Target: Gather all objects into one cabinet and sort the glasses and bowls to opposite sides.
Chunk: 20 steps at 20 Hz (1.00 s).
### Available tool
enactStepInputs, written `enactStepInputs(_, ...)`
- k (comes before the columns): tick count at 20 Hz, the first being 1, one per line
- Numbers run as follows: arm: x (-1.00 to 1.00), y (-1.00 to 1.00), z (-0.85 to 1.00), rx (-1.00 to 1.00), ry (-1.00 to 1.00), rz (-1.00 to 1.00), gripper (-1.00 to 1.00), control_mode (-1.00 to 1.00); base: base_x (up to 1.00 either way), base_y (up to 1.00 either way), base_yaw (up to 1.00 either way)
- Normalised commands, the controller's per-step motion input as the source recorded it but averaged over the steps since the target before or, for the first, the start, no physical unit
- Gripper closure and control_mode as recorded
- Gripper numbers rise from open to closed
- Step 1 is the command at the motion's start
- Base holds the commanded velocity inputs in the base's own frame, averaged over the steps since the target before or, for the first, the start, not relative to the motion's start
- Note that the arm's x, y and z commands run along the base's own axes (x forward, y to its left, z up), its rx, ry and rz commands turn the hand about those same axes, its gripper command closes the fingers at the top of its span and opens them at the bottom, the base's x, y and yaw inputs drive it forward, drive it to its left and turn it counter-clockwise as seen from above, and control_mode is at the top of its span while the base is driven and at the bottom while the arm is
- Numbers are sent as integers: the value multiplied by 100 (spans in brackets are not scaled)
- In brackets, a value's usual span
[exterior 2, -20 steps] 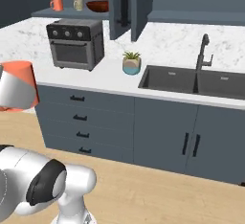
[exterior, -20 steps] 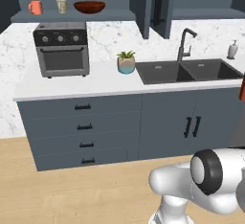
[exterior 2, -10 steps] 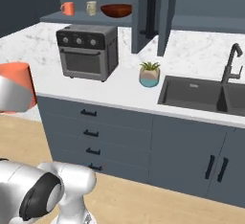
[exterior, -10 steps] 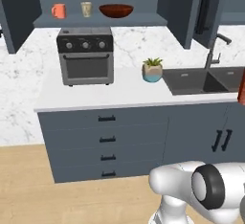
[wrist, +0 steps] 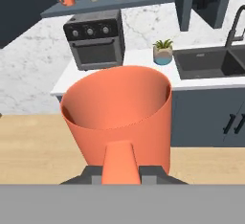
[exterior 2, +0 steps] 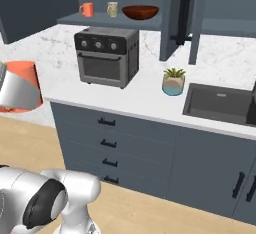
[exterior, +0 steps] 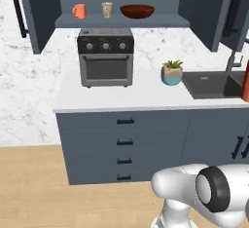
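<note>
Whole scene has slid rightward in both base views since a second ago: the base has driven left along the worktop (exterior: pixel 121 98). Toaster oven (exterior: pixel 106 56), once at the left edge of the left base view, now sits near centre; sink (exterior: pixel 214 83) pushed to the right edge. Nothing on the shelf has shifted; it is the cameras that travelled.

Open cabinet (exterior: pixel 121 0) now almost straight ahead. On its shelf, left to right: small orange mug (exterior: pixel 79 11), beige cup (exterior: pixel 106 9), wide dark bowl (exterior: pixel 137 11). Mug and cup stand near each other, bowl just to the right of the cup, apart from it. Plant pot (exterior: pixel 172 72) on the worktop between oven and sink.

Claw (wrist: pixel 120 170) clenched on the second orange mug (wrist: pixel 119 117), gripping at its handle side; mug mouth faces the hand camera, handle toward the claw. Same mug shows at the left edge of the right base view (exterior 2: pixel 20 85), held low, about level with the worktop.

Key relation: the shelf lies well above and ahead of the held mug, slightly to its left in the hand view. Judgement: mug must rise clear above the oven top, then go forward, to land at the left end beside the other mug, away from the bowl.
</note>
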Motion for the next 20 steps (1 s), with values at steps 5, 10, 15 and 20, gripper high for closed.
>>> enactStepInputs(5,0,0,0,0,0,0,100,100,-13,53,5)
enactStepInputs(10,0,0,0,0,0,0,100,100,100,35,18)
enactStepInputs(15,0,0,0,0,0,0,100,100,100,31,21)
enactStepInputs(20,0,0,0,0,0,0,100,100,100,11,18)
